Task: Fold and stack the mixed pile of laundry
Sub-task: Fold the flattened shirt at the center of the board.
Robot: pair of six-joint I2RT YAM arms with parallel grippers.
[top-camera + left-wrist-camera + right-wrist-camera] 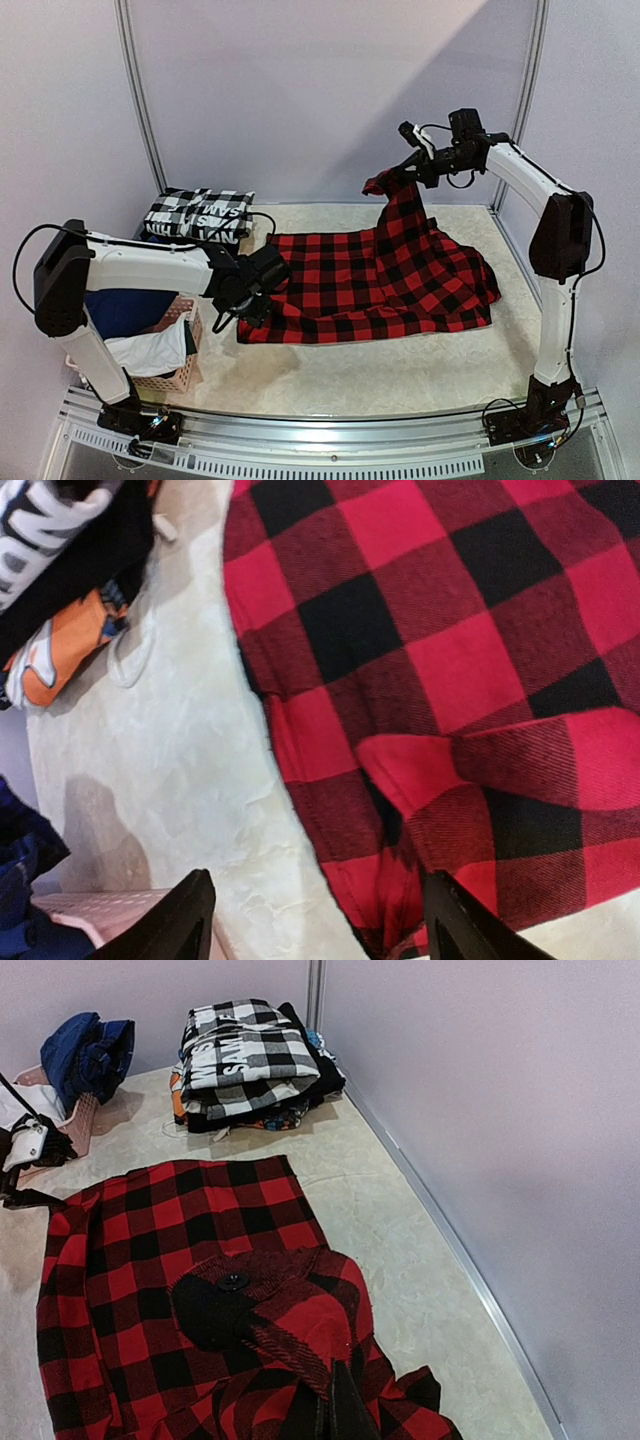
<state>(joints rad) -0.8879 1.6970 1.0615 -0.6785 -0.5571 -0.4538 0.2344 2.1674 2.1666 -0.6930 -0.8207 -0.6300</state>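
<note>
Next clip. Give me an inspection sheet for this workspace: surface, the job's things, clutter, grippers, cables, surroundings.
Surface: pale marbled table, bare in front of the shirt.
Job's things: red-and-black plaid shirt mostly spread flat, one part lifted; folded stack at the back left, black-and-white check on top; navy garment and white garment in the pink basket.
Clutter: nothing seen.
Grippers: left gripper open, over the shirt's left edge; right gripper shut on the shirt, holding that part raised.
Cables: black cables loop off both arms.
Surroundings: pale walls, metal uprights, aluminium rail at the near edge.
</note>
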